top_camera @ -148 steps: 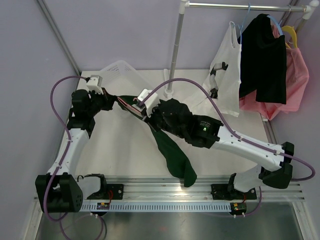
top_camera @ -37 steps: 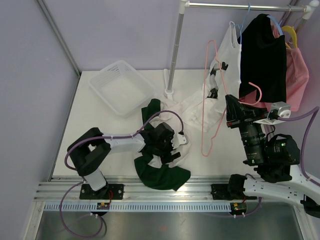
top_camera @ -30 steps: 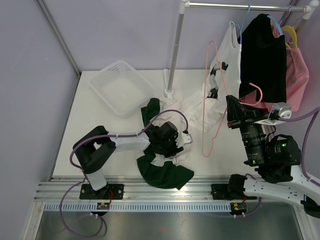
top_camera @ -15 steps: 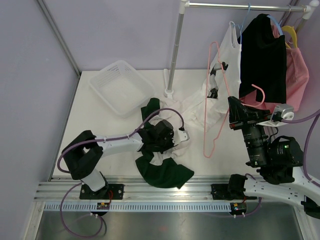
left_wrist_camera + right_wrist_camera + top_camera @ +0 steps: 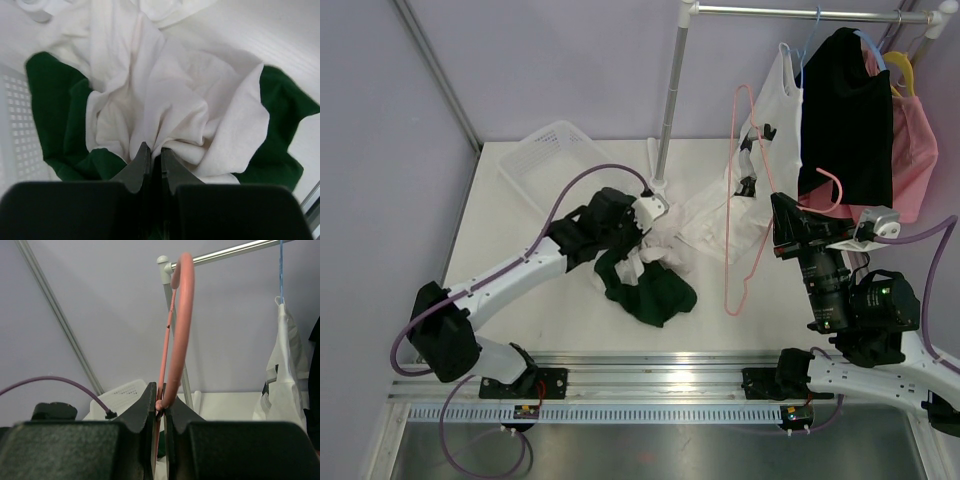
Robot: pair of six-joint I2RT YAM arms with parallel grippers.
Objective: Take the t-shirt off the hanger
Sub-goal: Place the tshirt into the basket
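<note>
Between the left gripper's (image 5: 152,156) closed jaws sits a pinched fold of white cloth (image 5: 165,100). It is bunched inside the green t-shirt (image 5: 50,110), which is being lifted off the table (image 5: 550,320), likely so the heap can be pulled clear. Off to the side, the right gripper (image 5: 160,401) clamps the bare hanger (image 5: 181,315) aloft, free of the fabric.

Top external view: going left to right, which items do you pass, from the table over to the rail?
white basket → green t-shirt → pink hanger → black garment → pink garment
</note>
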